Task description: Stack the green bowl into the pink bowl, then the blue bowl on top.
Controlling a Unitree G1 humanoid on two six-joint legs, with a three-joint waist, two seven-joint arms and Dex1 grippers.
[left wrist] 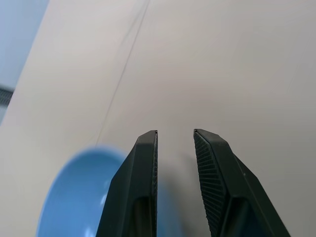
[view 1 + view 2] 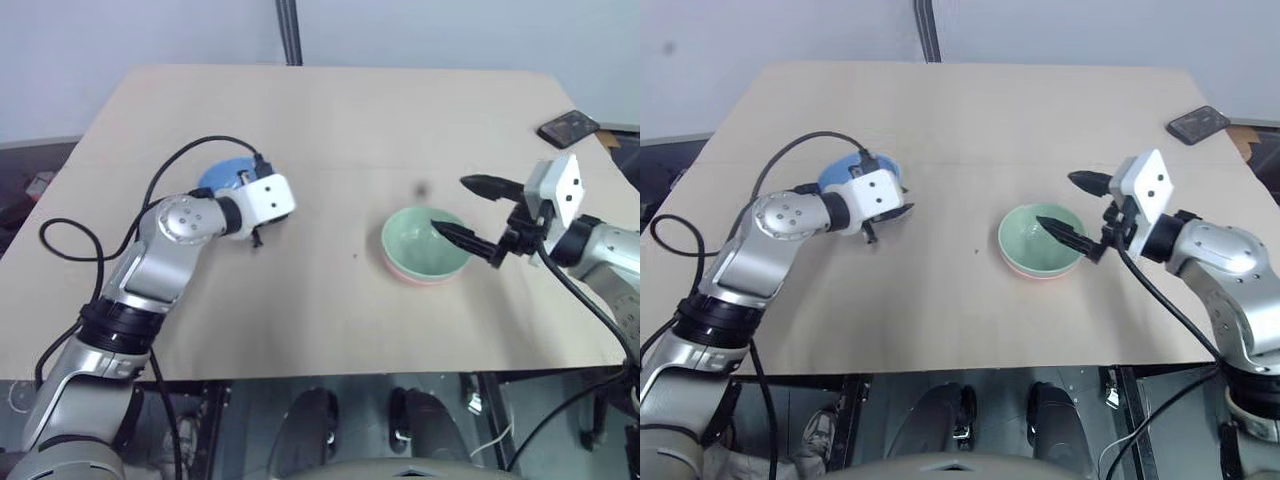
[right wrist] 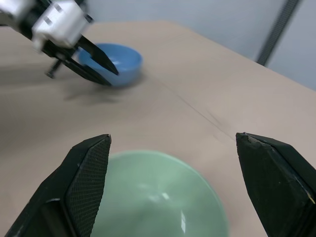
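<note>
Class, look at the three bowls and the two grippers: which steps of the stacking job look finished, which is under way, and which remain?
Done: the green bowl sits nested in the pink bowl, whose rim shows beneath it. The right gripper is open beside that stack, holding nothing. In hand: the left gripper is at the blue bowl, fingers narrowly apart; no firm grip is visible. Left: lifting the blue bowl across the table onto the stack.

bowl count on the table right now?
3. Green bowl sits nested in the pink bowl, of which just the rim shows, right of centre. Blue bowl stands on the left, partly behind the left tool.
</note>
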